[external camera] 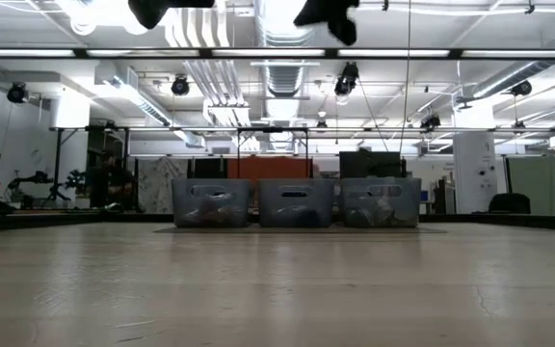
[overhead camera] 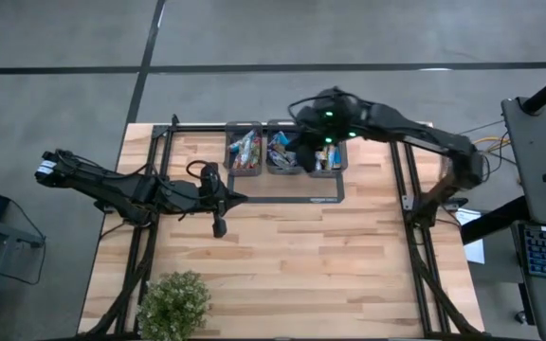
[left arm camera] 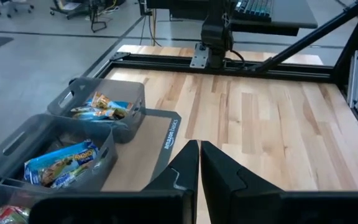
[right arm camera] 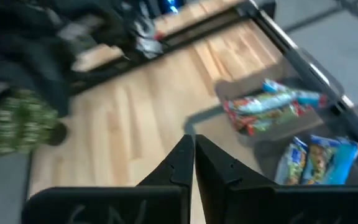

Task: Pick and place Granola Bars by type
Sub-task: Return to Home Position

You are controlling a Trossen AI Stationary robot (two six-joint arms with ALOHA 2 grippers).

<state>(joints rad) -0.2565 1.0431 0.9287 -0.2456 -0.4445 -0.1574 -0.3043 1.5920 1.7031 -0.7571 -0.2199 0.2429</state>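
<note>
One potted plant, two grippers, three grey bins on a wooden table. Left gripper with fingers pressed together, empty, over bare wood. Left bin heaped with shiny red-and-green granola bars; centre bin with blue granola bars; right bin with blue-and-orange granola bars; number of bars unclear. Right gripper closed on nothing above centre and right bins.

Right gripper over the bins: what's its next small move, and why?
Probably lift the right gripper straight up and draw it back from the bins: it is shut on nothing, every granola bar in view lies in a bin, and the left gripper waits clear of them.
</note>
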